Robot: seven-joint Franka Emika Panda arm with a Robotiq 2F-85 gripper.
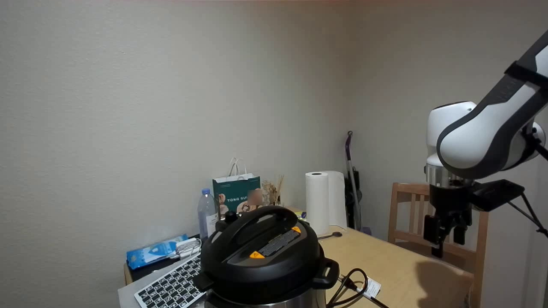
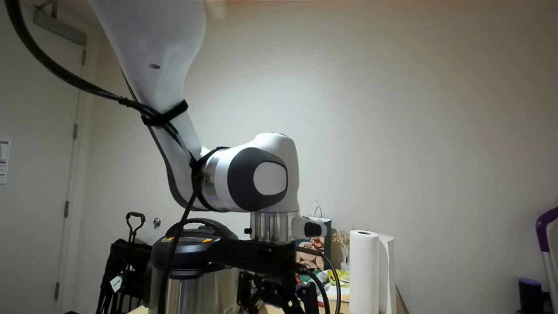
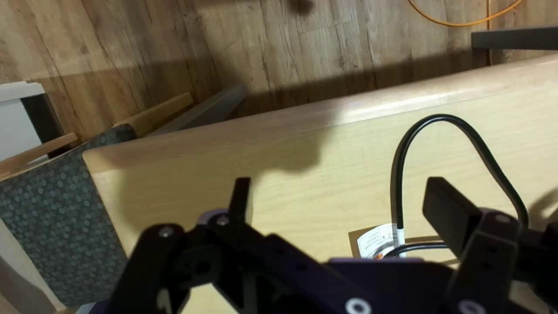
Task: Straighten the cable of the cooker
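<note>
The cooker (image 1: 274, 269) is a steel pot with a black lid; it also shows in an exterior view (image 2: 196, 250), partly behind the arm. Its black cable (image 1: 366, 280) lies looped on the table beside the cooker, with a white label (image 1: 373, 287) on it. In the wrist view the cable (image 3: 399, 185) makes a tall bend toward the table edge and crosses itself near the label (image 3: 375, 240). My gripper (image 1: 448, 244) is open and empty above the table, apart from the cable. In the wrist view the gripper (image 3: 340, 192) has its fingers wide apart; its body hides part of the cable.
The wooden table (image 1: 398, 261) has its edge near the cable's bend. A chair (image 1: 398, 214) stands at the table's end. Paper towel rolls (image 1: 317, 203), a dark spoon (image 1: 336, 234), a bottle (image 1: 207, 214), a green bag (image 1: 231, 194) and a patterned board (image 1: 173, 284) surround the cooker.
</note>
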